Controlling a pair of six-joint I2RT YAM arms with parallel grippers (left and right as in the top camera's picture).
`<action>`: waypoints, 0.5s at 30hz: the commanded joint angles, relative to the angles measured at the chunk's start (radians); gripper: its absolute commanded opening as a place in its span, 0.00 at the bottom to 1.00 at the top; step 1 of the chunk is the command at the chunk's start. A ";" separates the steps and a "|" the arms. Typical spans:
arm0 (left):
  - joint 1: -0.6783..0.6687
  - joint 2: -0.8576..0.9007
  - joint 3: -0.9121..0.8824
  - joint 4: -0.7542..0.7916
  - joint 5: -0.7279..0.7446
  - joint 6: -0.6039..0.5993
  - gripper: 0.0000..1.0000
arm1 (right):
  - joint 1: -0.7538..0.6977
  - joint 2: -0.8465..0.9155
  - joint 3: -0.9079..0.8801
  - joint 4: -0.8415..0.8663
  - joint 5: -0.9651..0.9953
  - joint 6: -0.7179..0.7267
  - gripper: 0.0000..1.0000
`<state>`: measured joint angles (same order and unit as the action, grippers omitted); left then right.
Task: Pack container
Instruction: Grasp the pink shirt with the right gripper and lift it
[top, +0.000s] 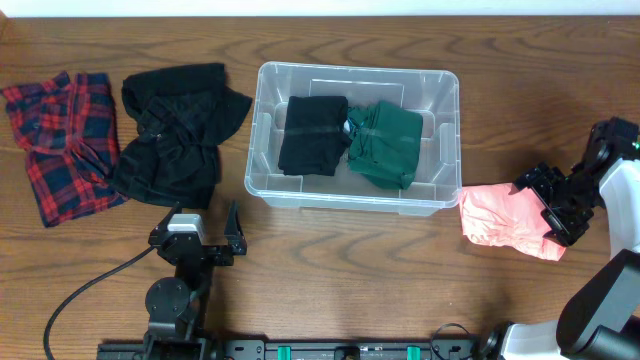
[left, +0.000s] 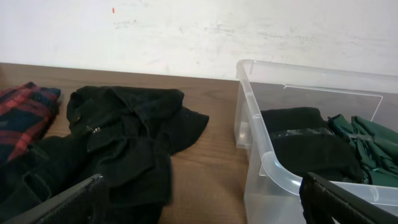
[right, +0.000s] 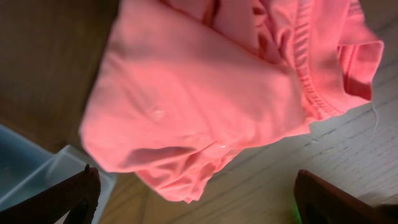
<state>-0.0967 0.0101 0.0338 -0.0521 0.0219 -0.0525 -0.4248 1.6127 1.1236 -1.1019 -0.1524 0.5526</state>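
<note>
The clear plastic container (top: 357, 205) stands at the table's middle, and holds a folded black garment (top: 313, 133) on the left and a folded green garment (top: 386, 143) on the right. A pink garment (top: 500, 218) lies on the table just right of the container. My right gripper (top: 538, 208) is open at the pink garment's right edge; in the right wrist view the pink garment (right: 205, 87) lies ahead of the spread jaws (right: 196, 186), not held. My left gripper (top: 205, 218) is open and empty, raised, in front of the container's left corner (left: 273, 171).
A crumpled black garment (top: 175, 130) lies left of the container and shows in the left wrist view (left: 118, 143). A red plaid garment (top: 62, 140) lies at the far left. The container's corner (right: 37, 174) shows at the lower left of the right wrist view.
</note>
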 joint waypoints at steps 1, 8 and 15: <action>-0.005 -0.005 -0.030 -0.019 -0.015 -0.002 0.98 | -0.032 -0.005 -0.007 0.014 0.037 0.014 0.96; -0.005 -0.005 -0.030 -0.019 -0.015 -0.002 0.98 | -0.119 -0.008 -0.007 0.097 0.022 -0.142 0.95; -0.005 -0.005 -0.030 -0.019 -0.015 -0.002 0.98 | -0.151 -0.007 -0.008 0.171 0.080 -0.229 0.98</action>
<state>-0.0967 0.0101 0.0338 -0.0521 0.0219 -0.0525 -0.5667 1.6127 1.1175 -0.9455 -0.1261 0.3965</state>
